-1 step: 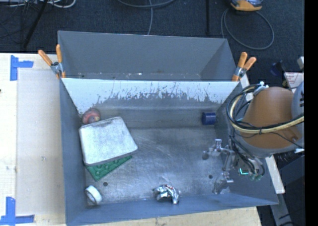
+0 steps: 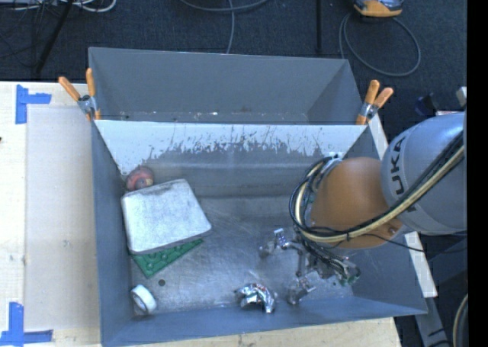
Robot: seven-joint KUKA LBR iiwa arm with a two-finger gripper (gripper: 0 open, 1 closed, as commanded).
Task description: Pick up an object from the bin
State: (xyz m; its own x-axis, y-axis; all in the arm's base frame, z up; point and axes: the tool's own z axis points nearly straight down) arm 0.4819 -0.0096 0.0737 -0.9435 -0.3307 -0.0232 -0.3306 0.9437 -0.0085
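In the right half of the grey bin [image 2: 229, 101], the robot arm [image 2: 427, 178] comes in from the right. It has a round orange cover [image 2: 347, 197] with cables looped around it. Below the cover, the metal jaws hang low over the bin floor. They look spread apart, and bare floor shows between them.

The nearest thing is a small crumpled shiny lump [image 2: 257, 297]. It lies by the bottom wall of the bin, near the middle, just beside the lower jaw. I cannot tell if they touch.

The other things lie well apart on the left side. A silvery metal tin [image 2: 162, 214] rests on a flat green piece [image 2: 164, 258]. A little reddish round thing [image 2: 139, 178] sits above the tin, close to it. A small white ring [image 2: 142, 298] lies in the bottom left corner.
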